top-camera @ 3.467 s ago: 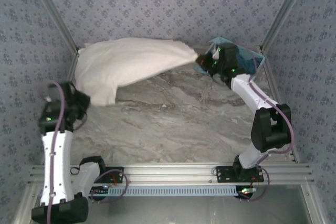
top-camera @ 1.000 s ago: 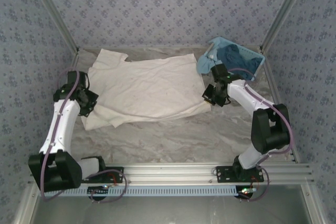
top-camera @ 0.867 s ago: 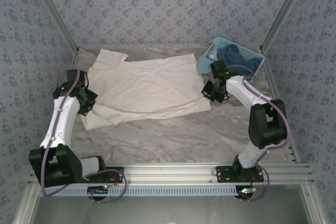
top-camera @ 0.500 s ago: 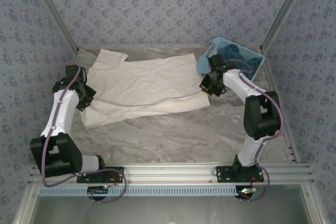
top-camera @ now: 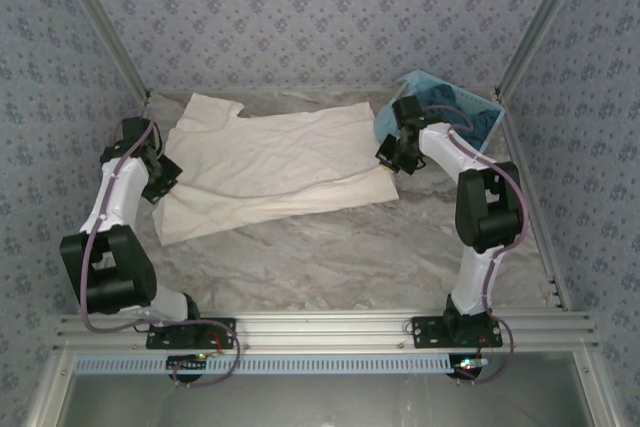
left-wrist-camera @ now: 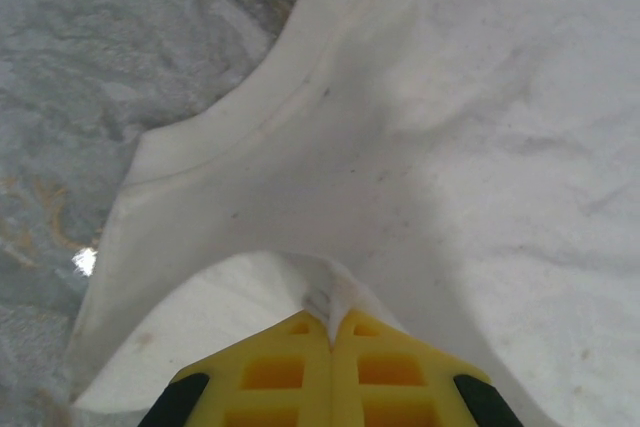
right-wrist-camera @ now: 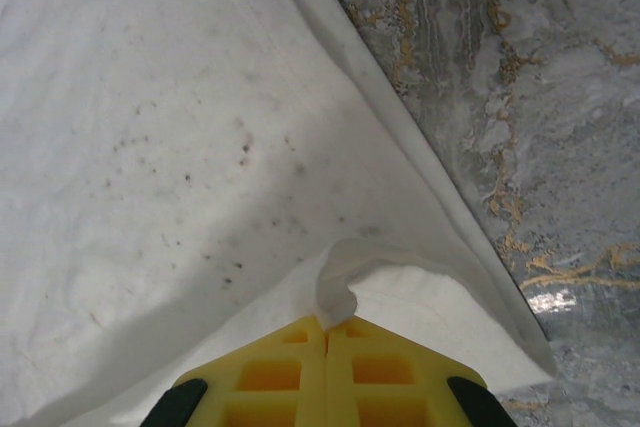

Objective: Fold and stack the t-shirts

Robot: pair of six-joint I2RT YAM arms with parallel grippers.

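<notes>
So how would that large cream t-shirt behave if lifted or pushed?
Probably floppy: the large cream cloth t-shirt puckers at the left tool and curls at the right tool. Likely sags between them if lifted. Its wrinkles suggest pushing would bunch it.

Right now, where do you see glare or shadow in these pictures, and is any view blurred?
Left wrist: a small glare spot on the table, a soft shadow across the t-shirt ahead of the left gripper. Right wrist: glare on the table at lower right, shadow ahead of the right gripper, cloth specks sharp. Top external: even, slightly soft light.
</notes>
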